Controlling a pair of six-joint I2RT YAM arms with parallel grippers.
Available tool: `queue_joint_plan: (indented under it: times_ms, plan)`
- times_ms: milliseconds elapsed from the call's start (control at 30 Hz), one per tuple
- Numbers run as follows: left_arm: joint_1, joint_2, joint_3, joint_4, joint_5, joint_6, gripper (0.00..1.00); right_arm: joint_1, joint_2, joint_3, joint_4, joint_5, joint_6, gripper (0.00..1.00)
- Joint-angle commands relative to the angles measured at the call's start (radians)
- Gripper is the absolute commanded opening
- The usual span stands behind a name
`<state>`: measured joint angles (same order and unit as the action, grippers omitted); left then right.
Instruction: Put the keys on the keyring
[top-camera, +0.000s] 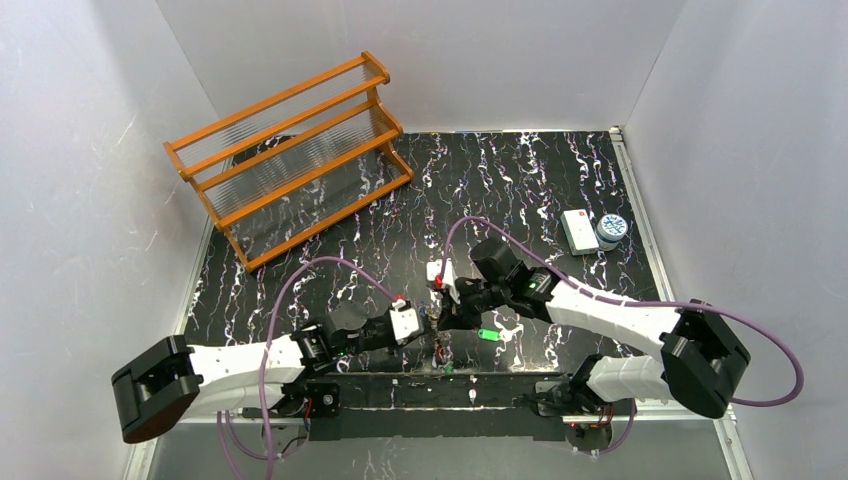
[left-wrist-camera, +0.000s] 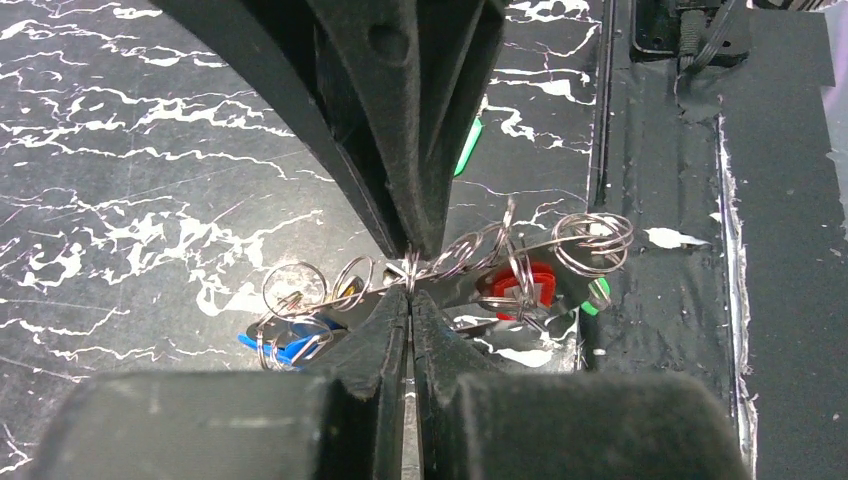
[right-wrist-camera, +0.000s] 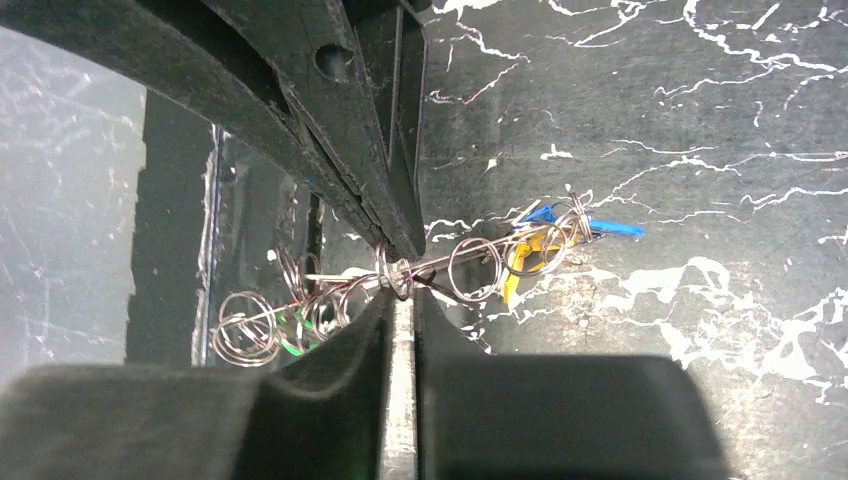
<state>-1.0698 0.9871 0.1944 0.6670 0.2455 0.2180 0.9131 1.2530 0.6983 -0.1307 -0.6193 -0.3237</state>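
Observation:
The keyring (left-wrist-camera: 372, 288) shows as a thin metal wire strung with several small split rings, held just above the table between both arms. My left gripper (left-wrist-camera: 411, 285) is shut on the wire at one small ring. A blue key (left-wrist-camera: 290, 345) hangs to its left, a red key (left-wrist-camera: 520, 285) and a green key (left-wrist-camera: 598, 295) to its right. My right gripper (right-wrist-camera: 400, 280) is shut on the same keyring (right-wrist-camera: 440, 265), with blue (right-wrist-camera: 600, 227) and yellow (right-wrist-camera: 518, 262) keys on one side. In the top view both grippers (top-camera: 425, 320) (top-camera: 447, 303) meet tip to tip. A loose green key (top-camera: 488, 335) lies beside them.
A wooden rack (top-camera: 290, 160) stands at the back left. A white box (top-camera: 578, 230) and a small round container (top-camera: 611, 230) sit at the right edge. The black strip with the arm bases (top-camera: 440, 385) runs just in front of the grippers.

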Motion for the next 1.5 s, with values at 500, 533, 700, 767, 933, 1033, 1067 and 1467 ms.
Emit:
queue_joint_plan:
  times_ms: [500,533,700,767,933,1033,1067,1467]
  plan:
    - [-0.001,-0.192,-0.210,0.370,-0.117,-0.106,0.00,0.005,-0.303,-0.179,0.338,0.168,0.101,0.64]
    - [-0.001,-0.199,-0.224,0.385,-0.115,-0.107,0.00,0.005,-0.308,-0.187,0.349,0.161,0.105,0.64]
    - [-0.001,-0.241,-0.252,0.421,-0.095,-0.099,0.00,0.005,-0.330,-0.225,0.439,0.092,0.125,0.56]
    - [-0.001,-0.257,-0.258,0.421,-0.089,-0.095,0.00,0.005,-0.338,-0.231,0.478,0.070,0.134,0.52]
    - [-0.001,-0.275,-0.269,0.421,-0.077,-0.071,0.00,0.006,-0.360,-0.250,0.572,0.056,0.143,0.45]
    - [-0.001,-0.269,-0.271,0.422,-0.080,-0.066,0.00,0.005,-0.356,-0.258,0.603,0.061,0.138,0.45]
    - [-0.001,-0.264,-0.271,0.421,-0.081,-0.065,0.00,0.004,-0.353,-0.258,0.605,0.062,0.137,0.45]
    - [-0.001,-0.231,-0.269,0.421,-0.030,-0.036,0.00,0.006,-0.312,-0.305,0.723,0.020,0.145,0.31]
